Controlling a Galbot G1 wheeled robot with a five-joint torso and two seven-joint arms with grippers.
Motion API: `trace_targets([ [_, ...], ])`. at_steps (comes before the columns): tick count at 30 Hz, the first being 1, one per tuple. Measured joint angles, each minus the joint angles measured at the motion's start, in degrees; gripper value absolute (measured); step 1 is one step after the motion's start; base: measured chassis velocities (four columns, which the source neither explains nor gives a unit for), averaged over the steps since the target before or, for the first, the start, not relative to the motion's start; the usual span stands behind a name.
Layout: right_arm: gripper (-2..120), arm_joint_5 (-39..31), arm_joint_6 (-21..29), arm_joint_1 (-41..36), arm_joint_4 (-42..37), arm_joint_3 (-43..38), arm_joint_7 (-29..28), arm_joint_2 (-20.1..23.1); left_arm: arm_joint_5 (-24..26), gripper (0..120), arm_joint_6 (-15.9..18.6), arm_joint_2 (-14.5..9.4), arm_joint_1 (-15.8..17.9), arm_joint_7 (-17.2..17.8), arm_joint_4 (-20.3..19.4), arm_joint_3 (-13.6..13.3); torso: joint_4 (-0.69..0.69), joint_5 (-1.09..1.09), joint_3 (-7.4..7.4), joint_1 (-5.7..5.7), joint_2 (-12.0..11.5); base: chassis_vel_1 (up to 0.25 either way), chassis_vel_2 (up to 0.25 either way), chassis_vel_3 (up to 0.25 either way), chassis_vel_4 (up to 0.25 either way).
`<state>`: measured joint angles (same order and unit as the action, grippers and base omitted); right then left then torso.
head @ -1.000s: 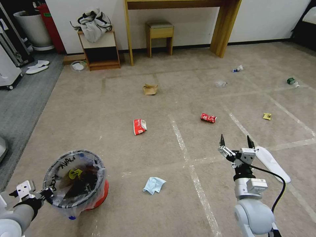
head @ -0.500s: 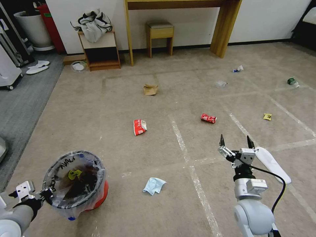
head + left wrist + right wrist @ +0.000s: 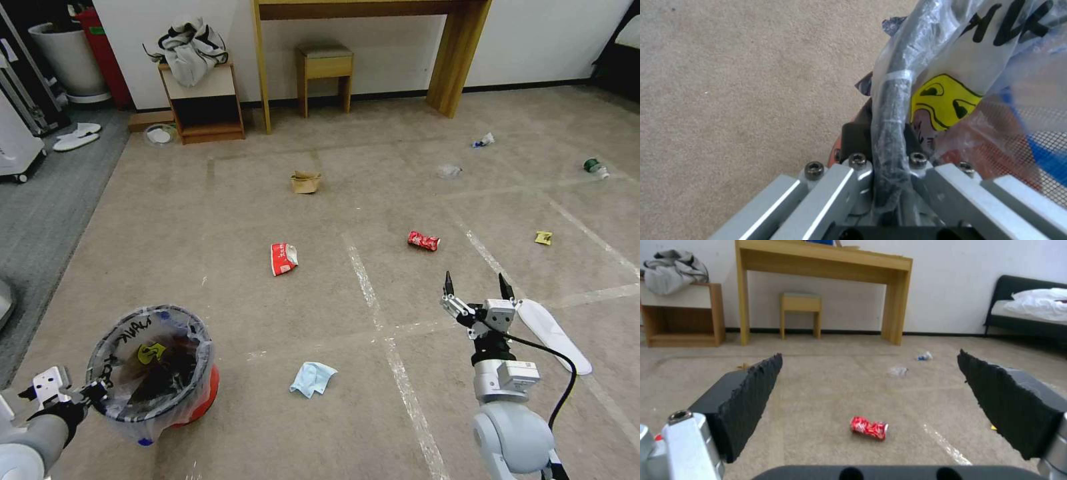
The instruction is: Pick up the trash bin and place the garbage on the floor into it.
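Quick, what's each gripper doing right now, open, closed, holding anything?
Left gripper: shut on the rim of the trash bin.
Right gripper: open, empty, above the floor.

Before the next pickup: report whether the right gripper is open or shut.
Open. The right gripper is held above the floor with its black fingertips spread wide apart, nothing between them, crushed red can ahead.

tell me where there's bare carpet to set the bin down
Bare carpet lies between the bin, held at its rim by the left gripper, and the red wrapper. Another free patch sits between that wrapper and the brown bag. It is tighter around the open right gripper: blue mask, can and slipper border it.
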<state>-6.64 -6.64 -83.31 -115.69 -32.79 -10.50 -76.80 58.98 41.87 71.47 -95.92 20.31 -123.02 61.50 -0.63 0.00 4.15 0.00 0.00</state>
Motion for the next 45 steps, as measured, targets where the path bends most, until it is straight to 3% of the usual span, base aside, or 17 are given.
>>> trace_targets([
  [8,100,-4.36,6.2,2.13,-1.57,2.39,-0.83,3.27,-0.3,0,-0.01,0.35,-0.39,0.0,-0.22,-0.06,0.0,0.0,0.0,0.0,0.0,0.0,0.0,0.0,0.0],
  [10,100,-12.1,14.56,4.52,-3.84,5.64,-2.87,7.83,-0.37,0,-0.01,0.44,-0.66,0.0,-0.46,0.07,0.01,0.01,0.0,0.0,0.0,0.0,0.0,0.0,0.0],
  [12,100,-13.82,16.13,4.9,-4.34,6.3,-3.52,8.97,-0.37,0,-0.01,0.45,-0.69,0.0,-0.51,0.12,0.01,0.01,0.0,0.0,0.0,0.0,0.0,0.0,0.0],
  [13,100,-19.31,21.86,6.48,-5.99,8.96,-5.8,13.56,-0.37,0,-0.01,0.41,-0.82,0.03,-0.74,0.28,0.0,0.0,0.0,0.0,0.0,0.0,0.0,0.0,0.0],
  [14,100,-19.31,21.86,6.48,-5.99,8.96,-5.8,13.56,-0.37,0,-0.01,0.41,-0.82,0.03,-0.74,0.28,0.0,0.0,0.0,0.0,0.0,0.0,0.0,0.0,0.0],
  [16,100,-27.57,30.18,9.91,-7.95,14.16,-11.1,19.38,-0.37,0,0.0,0.4,-0.79,0.16,-0.86,0.39,0.02,0.0,0.01,0.0,0.0,0.0,0.0,0.0,0.0],
  [17,100,-27.57,30.18,9.91,-7.95,14.16,-11.1,19.38,-0.37,0,0.0,0.4,-0.79,0.16,-0.86,0.39,0.02,0.0,0.01,0.0,0.0,0.0,0.0,0.0,0.0],
  [18,100,-32.57,35.23,11.29,-8.8,16.57,-13.73,21.2,-0.37,0,0.1,0.2,-0.32,0.34,-0.8,0.08,0.06,0.0,0.0,0.0,0.0,0.0,0.0,0.0,0.0],
  [20,100,-34.81,37.64,11.58,-9.1,17.61,-15.09,21.81,-0.34,0,0.14,-0.13,0.1,0.47,-0.62,-0.28,0.05,0.0,0.0,0.0,0.0,0.0,0.0,0.0,0.0],
  [21,100,-39.66,41.95,12.34,-9.07,20.03,-18.12,22.62,-0.3,0,0.15,-0.48,0.45,0.6,-0.37,-0.73,-0.07,-0.02,0.01,0.0,0.0,0.0,0.0,0.0,0.0],
  [22,100,-39.66,41.95,12.34,-9.07,20.03,-18.12,22.62,-0.3,0,0.15,-0.48,0.45,0.6,-0.37,-0.73,-0.07,-0.02,0.01,0.0,0.0,0.0,0.0,0.0,0.0],
  [24,100,-46.83,48.49,15.39,-6.46,25.8,-23.12,22.92,-0.33,0,0.18,-0.22,-0.08,0.57,-0.31,-0.46,0.0,0.01,0.0,0.0,0.0,0.0,0.0,0.0,0.0],
  [27,100,-50.15,49.62,18.2,-2.9,30.37,-26.65,22.24,-0.44,0,0.2,0.26,-0.58,0.57,-0.52,0.14,0.05,-0.01,0.0,0.0,0.0,0.0,0.0,0.0,0.0],
  [32,100,-53.93,49.74,22.18,3.93,37.48,-29.77,18.76,-0.59,0,0.2,1.18,-1.33,0.51,-1.08,1.23,0.0,0.0,0.01,0.0,0.0,0.0,0.0,0.0,0.0],
  [45,100,-49.92,49.15,27.67,18.72,49.1,-27.65,7.41,-1.18,0,0.15,3.64,-3.57,0.23,-2.35,3.57,0.02,0.0,0.01,0.0,-0.01,0.0,0.0,0.0,0.0],
])
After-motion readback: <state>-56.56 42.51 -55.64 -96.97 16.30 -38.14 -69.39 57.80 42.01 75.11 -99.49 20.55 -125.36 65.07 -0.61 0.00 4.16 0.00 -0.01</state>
